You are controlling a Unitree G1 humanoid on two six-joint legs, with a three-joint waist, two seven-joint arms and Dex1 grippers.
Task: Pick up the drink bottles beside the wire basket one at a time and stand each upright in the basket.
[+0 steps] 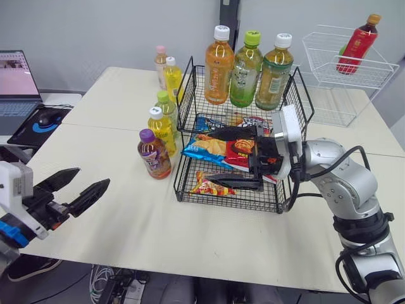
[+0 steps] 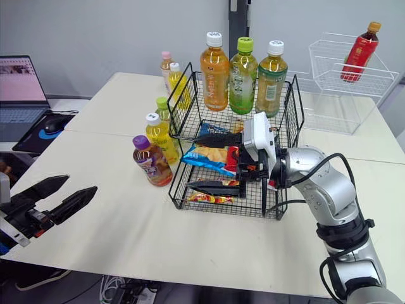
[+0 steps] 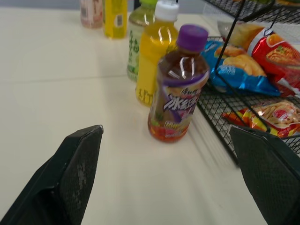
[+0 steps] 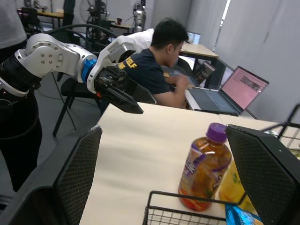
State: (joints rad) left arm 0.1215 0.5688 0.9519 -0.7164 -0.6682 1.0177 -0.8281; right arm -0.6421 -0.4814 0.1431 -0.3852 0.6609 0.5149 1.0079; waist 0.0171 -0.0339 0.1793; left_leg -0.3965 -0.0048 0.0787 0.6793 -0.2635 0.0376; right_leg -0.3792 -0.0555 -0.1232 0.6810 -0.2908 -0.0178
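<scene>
A black two-tier wire basket [image 1: 221,201] stands mid-table. Its top tier holds three upright bottles: orange [image 1: 219,66], green [image 1: 245,69] and green tea [image 1: 274,73]. Several bottles stand in a row to the basket's left. Nearest is a purple-capped one [image 1: 154,154], then a yellow one [image 1: 161,130] and a green-capped one [image 1: 166,107]. My right gripper [image 1: 207,157] is open over the lower tier, pointing at the purple-capped bottle [image 4: 204,168]. My left gripper [image 1: 92,177] is open and empty above the near left of the table, short of that bottle [image 3: 178,89].
Snack packets [image 1: 215,149] lie in the basket's lower tier. A white wire basket [image 1: 354,76] holding a red bottle [image 1: 357,44] sits at the back right. A laptop [image 1: 16,85] and mouse [image 1: 45,117] are on a side desk at left, where a person [image 4: 154,70] sits.
</scene>
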